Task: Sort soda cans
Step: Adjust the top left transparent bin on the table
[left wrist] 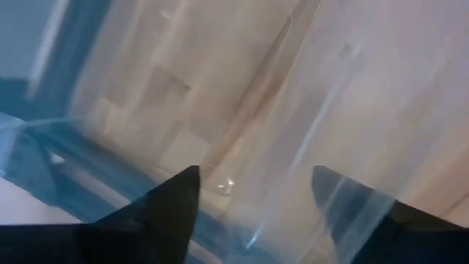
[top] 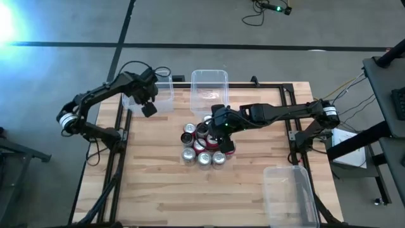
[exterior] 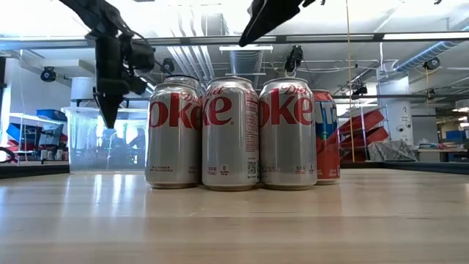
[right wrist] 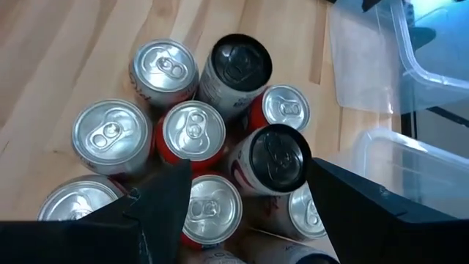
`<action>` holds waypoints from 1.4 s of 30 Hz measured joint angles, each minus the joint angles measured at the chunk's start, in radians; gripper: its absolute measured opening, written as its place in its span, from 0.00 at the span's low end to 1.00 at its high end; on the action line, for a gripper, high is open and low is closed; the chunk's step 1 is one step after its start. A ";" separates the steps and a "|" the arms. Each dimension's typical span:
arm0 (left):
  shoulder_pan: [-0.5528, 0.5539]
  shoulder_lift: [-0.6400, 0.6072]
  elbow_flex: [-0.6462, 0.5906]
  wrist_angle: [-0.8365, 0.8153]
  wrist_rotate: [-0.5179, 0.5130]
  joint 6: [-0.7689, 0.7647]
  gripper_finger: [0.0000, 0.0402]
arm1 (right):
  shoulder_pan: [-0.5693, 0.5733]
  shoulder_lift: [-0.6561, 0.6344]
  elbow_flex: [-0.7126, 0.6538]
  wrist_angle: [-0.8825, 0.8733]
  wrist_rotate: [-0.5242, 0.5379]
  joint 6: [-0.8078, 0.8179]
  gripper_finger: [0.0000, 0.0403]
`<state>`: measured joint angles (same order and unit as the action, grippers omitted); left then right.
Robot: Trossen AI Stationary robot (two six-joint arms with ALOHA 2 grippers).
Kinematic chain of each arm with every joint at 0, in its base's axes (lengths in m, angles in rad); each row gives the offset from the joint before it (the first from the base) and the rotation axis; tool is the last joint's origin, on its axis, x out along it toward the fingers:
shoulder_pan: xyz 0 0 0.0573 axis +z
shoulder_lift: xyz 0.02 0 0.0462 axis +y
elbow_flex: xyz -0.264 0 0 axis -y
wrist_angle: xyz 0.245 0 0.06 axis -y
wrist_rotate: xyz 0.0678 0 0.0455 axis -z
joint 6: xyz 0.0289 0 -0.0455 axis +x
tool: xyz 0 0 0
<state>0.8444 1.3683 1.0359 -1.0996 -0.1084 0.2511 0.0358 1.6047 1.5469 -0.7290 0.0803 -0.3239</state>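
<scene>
Soda cans (top: 204, 144) clustered, right tool (top: 226, 147) above

L tool (top: 149, 109) open, raised; R tool (top: 226, 143) open, pointing down.

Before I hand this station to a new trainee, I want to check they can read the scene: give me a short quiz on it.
1. True or false: the left gripper hangs over a clear bin at the table's far left.
2. The right gripper is: A) open above the cluster of soda cans; B) shut on a can; C) parked off the table.
3. Fill in: in the low view, the three cans in front are ____-bodied.

Key: 1 true; 2 A; 3 silver.
</scene>
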 joint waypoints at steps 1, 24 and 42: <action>0.000 0.011 0.000 0.000 0.014 -0.016 0.49 | -0.002 0.000 -0.001 -0.005 0.000 0.004 0.65; -0.054 0.158 0.238 0.158 0.217 -0.799 0.09 | -0.004 -0.008 -0.034 -0.051 0.002 0.037 0.60; -0.131 0.398 0.429 0.220 0.230 -0.995 0.19 | 0.003 -0.041 -0.106 -0.140 0.081 0.091 0.67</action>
<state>0.7134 1.7660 1.4647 -0.8798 0.1220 -0.7438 0.0390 1.5639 1.4408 -0.8686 0.1616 -0.2333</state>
